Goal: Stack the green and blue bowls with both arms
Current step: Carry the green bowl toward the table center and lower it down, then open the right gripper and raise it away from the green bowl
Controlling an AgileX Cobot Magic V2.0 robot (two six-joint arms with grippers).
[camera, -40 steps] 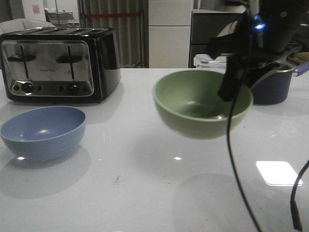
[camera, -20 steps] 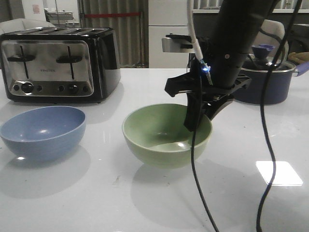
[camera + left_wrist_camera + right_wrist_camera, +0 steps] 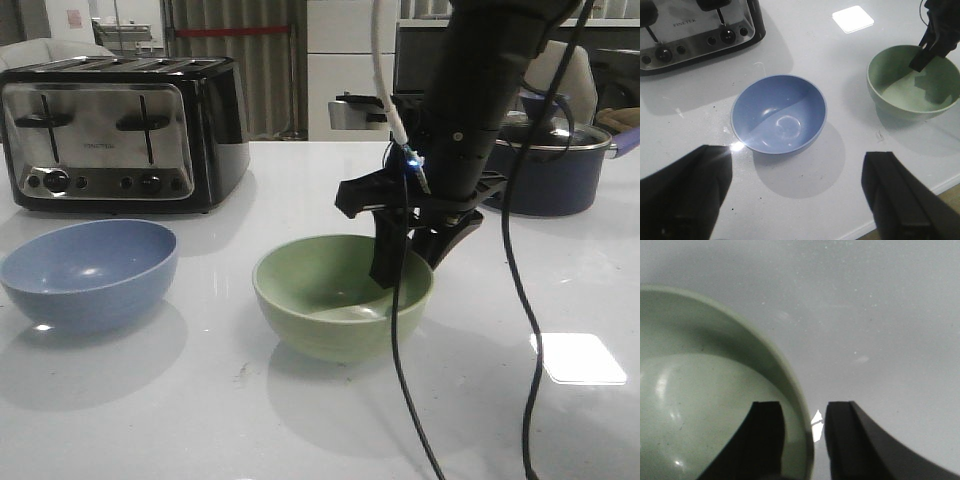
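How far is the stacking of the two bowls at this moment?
Done: the green bowl sits on the table beside the blue bowl. In hand: the right gripper straddles its rim. Left: the left gripper, open over the blue bowl, must lift and stack it.

Chrome toaster (image 3: 120,130) rear left, navy pot (image 3: 555,165) rear right

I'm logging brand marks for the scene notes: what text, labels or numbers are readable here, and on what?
"FINETEK" (my best reading; small): on the toaster front, left wrist view.
The same mark in the front view: too blurred to read.
Green bowl, blue bowl, pot: no text visible.
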